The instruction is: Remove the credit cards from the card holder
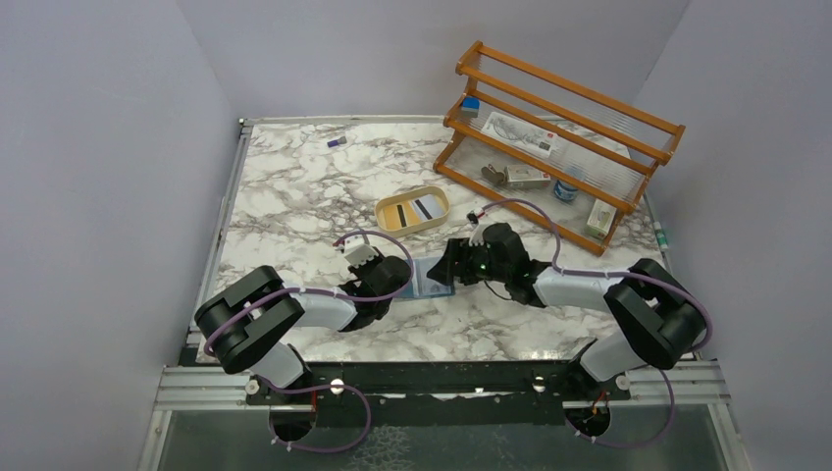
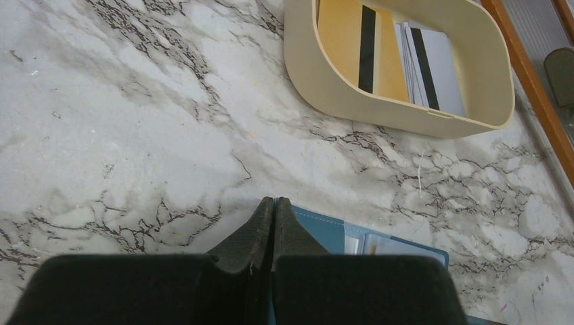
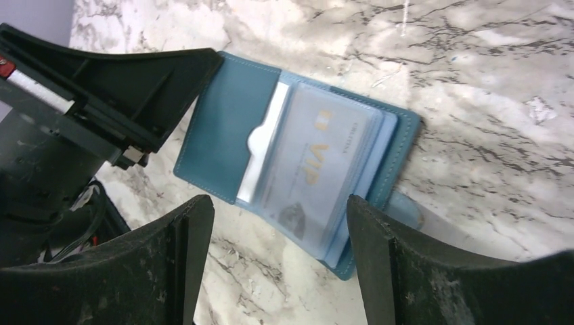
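Note:
The teal card holder lies open on the marble between my two grippers. My left gripper is shut on the edge of its left cover; a thin teal strip shows between the fingers. In the right wrist view the card holder shows a pale card marked VIP under clear sleeves and a white card in a pocket. My right gripper is open and empty just above it. A yellow striped card and white striped cards lie in the tan tray.
The tan oval tray sits just behind the card holder. A wooden rack with small items stands at the back right. A small purple object lies at the back left. The left arm's fingers reach into the right wrist view.

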Controlling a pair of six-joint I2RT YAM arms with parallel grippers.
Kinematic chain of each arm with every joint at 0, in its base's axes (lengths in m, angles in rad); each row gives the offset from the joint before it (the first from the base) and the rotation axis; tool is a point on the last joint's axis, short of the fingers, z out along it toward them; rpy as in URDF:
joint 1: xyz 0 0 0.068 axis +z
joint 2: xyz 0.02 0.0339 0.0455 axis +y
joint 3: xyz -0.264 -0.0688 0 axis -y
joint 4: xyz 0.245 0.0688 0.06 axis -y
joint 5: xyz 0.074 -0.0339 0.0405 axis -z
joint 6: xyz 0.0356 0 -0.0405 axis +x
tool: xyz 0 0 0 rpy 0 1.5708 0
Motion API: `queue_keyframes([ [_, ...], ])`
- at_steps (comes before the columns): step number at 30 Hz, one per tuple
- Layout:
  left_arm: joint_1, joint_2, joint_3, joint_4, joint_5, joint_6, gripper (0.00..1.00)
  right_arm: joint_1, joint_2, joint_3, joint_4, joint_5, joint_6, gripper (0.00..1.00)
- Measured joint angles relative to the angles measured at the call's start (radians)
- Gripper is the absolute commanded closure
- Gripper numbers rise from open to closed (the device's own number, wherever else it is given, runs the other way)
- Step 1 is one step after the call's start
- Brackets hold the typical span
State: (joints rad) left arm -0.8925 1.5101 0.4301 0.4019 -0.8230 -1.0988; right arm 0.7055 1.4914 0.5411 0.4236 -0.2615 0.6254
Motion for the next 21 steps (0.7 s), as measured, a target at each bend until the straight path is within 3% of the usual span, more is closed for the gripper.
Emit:
queue_keyframes([
  [21,0.001,0.0,0.0,-0.01,-0.004,0.004,1.0,-0.002,0.101,0.014,0.057,-0.001,0.011,0.38],
])
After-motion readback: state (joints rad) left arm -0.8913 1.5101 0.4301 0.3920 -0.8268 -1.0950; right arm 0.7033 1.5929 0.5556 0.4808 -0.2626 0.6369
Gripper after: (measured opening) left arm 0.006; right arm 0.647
